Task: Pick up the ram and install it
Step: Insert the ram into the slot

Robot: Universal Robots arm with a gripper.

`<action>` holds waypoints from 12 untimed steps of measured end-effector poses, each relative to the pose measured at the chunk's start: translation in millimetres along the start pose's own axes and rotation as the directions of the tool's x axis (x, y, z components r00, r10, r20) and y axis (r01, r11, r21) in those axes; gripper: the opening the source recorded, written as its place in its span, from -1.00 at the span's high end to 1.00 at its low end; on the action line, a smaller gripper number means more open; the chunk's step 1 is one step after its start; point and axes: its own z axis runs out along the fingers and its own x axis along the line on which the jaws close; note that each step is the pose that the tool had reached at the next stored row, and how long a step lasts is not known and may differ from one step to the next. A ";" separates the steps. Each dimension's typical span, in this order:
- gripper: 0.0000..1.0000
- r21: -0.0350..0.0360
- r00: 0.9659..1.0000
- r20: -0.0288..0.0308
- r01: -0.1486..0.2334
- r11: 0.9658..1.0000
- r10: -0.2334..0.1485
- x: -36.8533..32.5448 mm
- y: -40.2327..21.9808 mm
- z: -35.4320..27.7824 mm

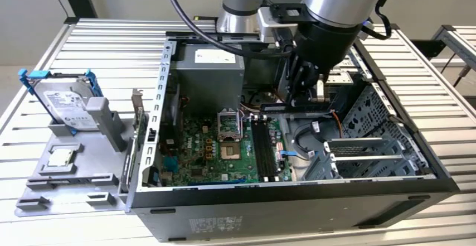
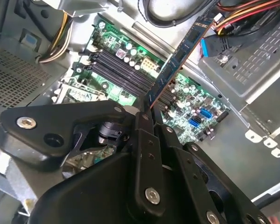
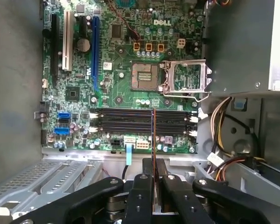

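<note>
On the slatted tabletop (image 1: 111, 39) lies an open computer case (image 1: 297, 210) with its green motherboard (image 3: 116, 88) exposed. Above the board's memory slots (image 3: 126, 122), the gripper (image 3: 153, 165) pinches the middle of the ram (image 2: 179, 53), held in the air and not seated.

In the second wrist view, the near part of the ram (image 2: 179, 53) disappears between the clamped fingers of the gripper (image 2: 148, 111), whose dark body covers part of the motherboard (image 2: 116, 70) beneath it. In the first wrist view the ram is seen edge-on as a thin line, so its chips cannot be made out, and the power supply (image 3: 242, 42) is cut off by the picture's edge. In the exterior view the arm (image 1: 335, 11) runs out past the top edge and blocks the part of the computer case (image 1: 297, 212) behind it.
</note>
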 end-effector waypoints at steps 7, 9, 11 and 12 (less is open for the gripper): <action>1.00 0.002 0.995 0.005 -0.101 0.995 0.101 0.0 -0.1 0.7; 1.00 0.009 0.993 0.006 -0.116 0.993 0.116 -0.5 0.0 0.8; 1.00 0.018 0.991 0.008 -0.133 0.991 0.133 -0.7 0.0 0.8; 1.00 0.021 0.990 0.009 -0.143 0.989 0.143 -0.8 0.0 0.7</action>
